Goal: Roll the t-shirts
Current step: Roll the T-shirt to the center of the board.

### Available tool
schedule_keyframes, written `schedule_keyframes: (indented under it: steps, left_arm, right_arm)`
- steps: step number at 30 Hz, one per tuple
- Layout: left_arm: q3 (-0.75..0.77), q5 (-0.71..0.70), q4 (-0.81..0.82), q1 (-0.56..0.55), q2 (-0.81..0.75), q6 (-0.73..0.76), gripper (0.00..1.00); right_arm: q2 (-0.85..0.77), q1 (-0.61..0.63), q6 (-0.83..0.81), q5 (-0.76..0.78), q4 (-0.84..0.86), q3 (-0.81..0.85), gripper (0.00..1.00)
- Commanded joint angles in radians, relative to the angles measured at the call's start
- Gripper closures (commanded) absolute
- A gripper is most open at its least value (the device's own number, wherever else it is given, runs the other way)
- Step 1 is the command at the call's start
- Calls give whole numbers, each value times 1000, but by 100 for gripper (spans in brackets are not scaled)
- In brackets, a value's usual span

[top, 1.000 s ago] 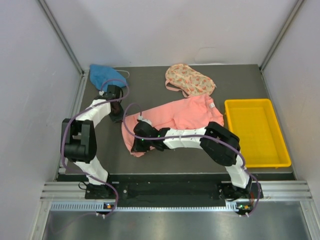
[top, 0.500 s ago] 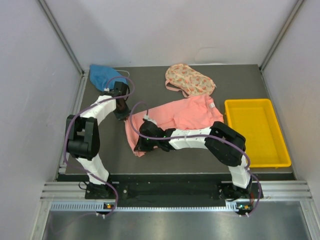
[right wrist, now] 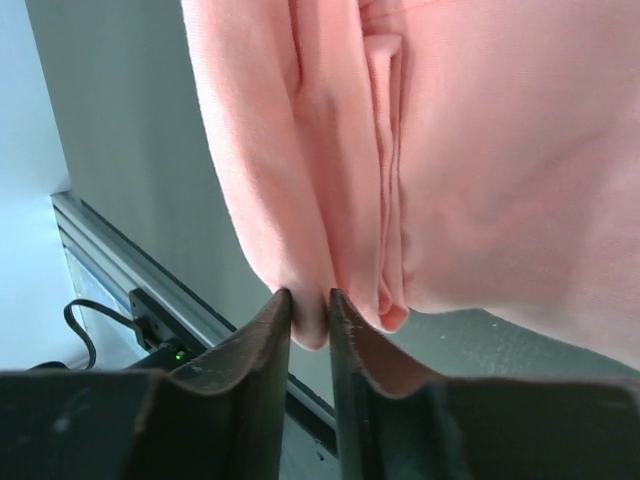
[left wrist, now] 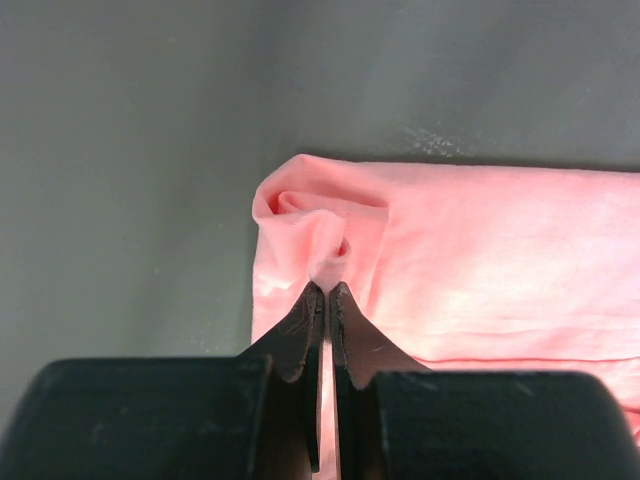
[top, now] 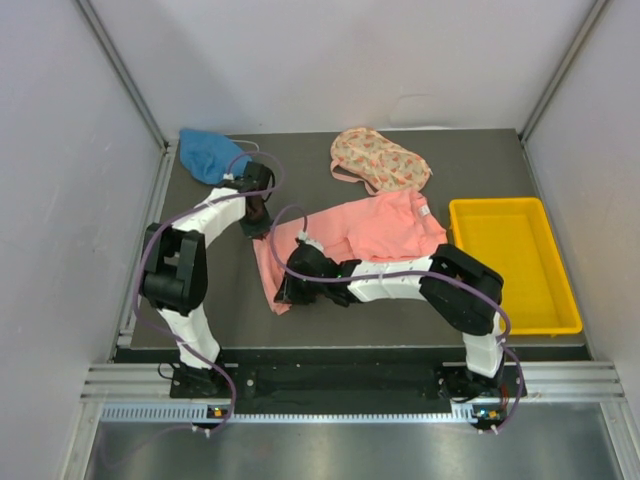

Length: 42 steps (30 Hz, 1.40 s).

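The salmon-pink t-shirt [top: 385,228] lies mid-table, its left end folded over into a thick band. At the band's far corner my left gripper [top: 258,222] is shut on a bunched tip of pink cloth [left wrist: 325,250], as the left wrist view shows. My right gripper [top: 283,295] is at the band's near corner. Its jaws [right wrist: 310,297] stand slightly apart with a fold of the pink cloth [right wrist: 300,200] pinched between them. A blue t-shirt [top: 205,152] lies crumpled at the back left. A floral t-shirt [top: 378,160] sits at the back centre.
A yellow tray [top: 497,204] stands at the right, just past the pink shirt's collar end. Grey walls close in the table on three sides. A metal rail [top: 350,378] runs along the near edge by the arm bases.
Both grippers have moved right, carrying the pink shirt's left end over onto itself. The right jaws have parted a little.
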Motion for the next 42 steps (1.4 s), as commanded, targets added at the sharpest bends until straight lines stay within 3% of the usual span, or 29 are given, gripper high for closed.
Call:
schedule_keyframes:
  steps: [1,12,19,33,42]
  left_arm:
    - [46,-30,14,-16,14,-21,100]
    - [69,-34,12,-43,38,-23,100]
    - [81,-39,4,-56,52,-26,100]
    - [77,-57,-6,-59,64,-9,100]
    - [84,-42,-9,-65,78,2,100]
  right_arm:
    - [-77,-2,-15,18,16,-24,75]
    - [-117,70,-174,231,-170,80,61]
    - [-94,103,-297,341,-230,160,57]
    - [-48,107,-418,259,-130,180,49]
    - [-48,110,-520,242,-87,162,49]
